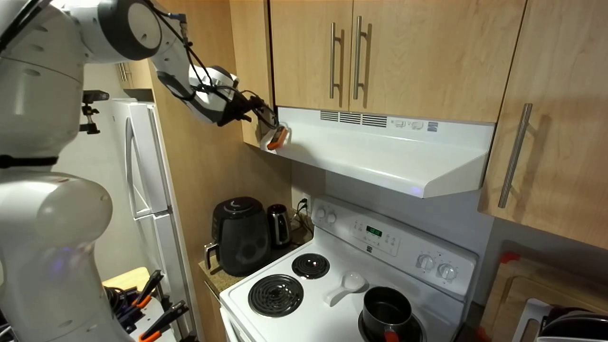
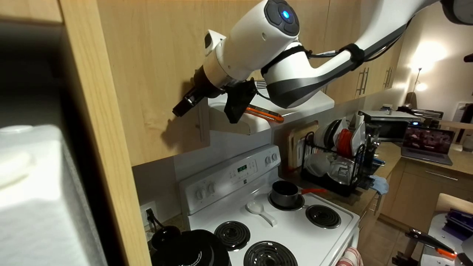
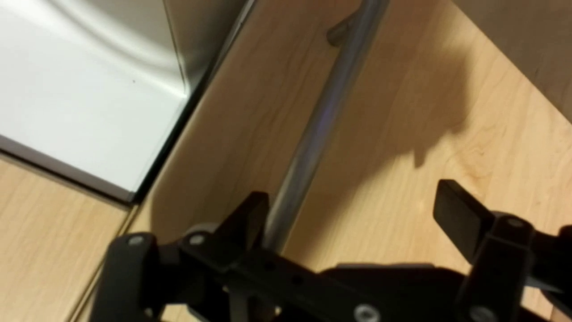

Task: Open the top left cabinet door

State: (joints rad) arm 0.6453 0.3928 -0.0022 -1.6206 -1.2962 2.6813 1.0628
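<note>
The top left cabinet door is a narrow light maple panel left of the range hood, partly hidden by my arm. It also shows in an exterior view and looks closed. Its long steel bar handle runs diagonally through the wrist view; part of it shows in an exterior view. My gripper is open in front of the door. The bar enters between the two fingers, close beside the left one; I cannot tell if they touch. The gripper also shows against the door in an exterior view.
The white range hood stands right beside the door, with an orange device at its near corner. Paired wood doors hang above it. A tall wood side panel flanks the left. Below are an air fryer and stove.
</note>
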